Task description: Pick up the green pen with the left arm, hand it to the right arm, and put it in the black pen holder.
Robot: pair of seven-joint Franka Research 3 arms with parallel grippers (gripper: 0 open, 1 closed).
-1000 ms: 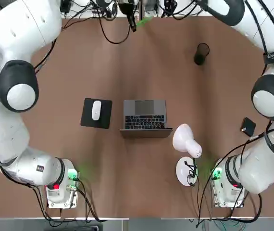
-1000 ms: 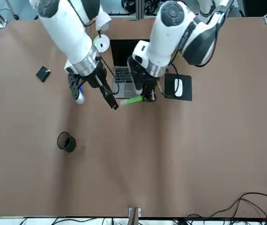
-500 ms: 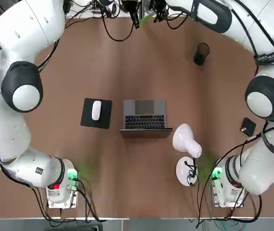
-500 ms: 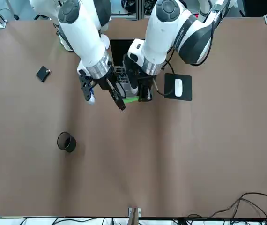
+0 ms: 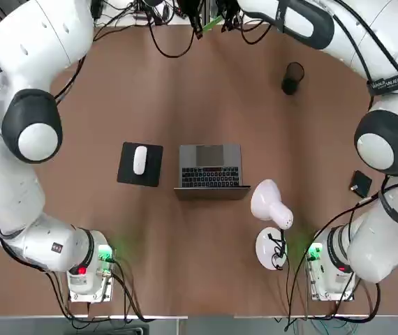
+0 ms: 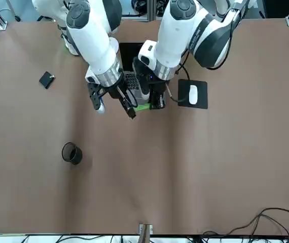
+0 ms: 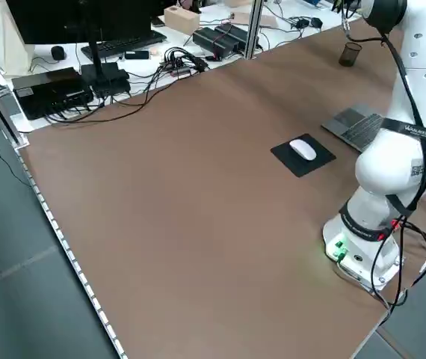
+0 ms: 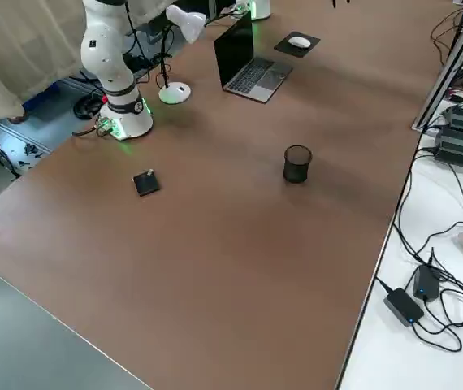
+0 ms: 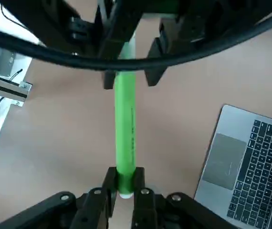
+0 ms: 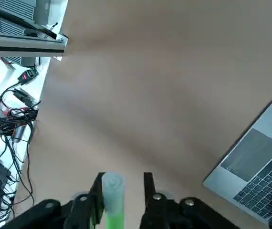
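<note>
Right gripper (image 10: 124, 175) has reached the green pen (image 9: 125, 119) — left gripper (image 9: 125, 172) grips it.

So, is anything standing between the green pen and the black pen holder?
Nothing on the tabletop that I can see. The left gripper grips the green pen; only the right gripper, there to take it with open fingers around its other end, is on the side towards the black pen holder.
</note>
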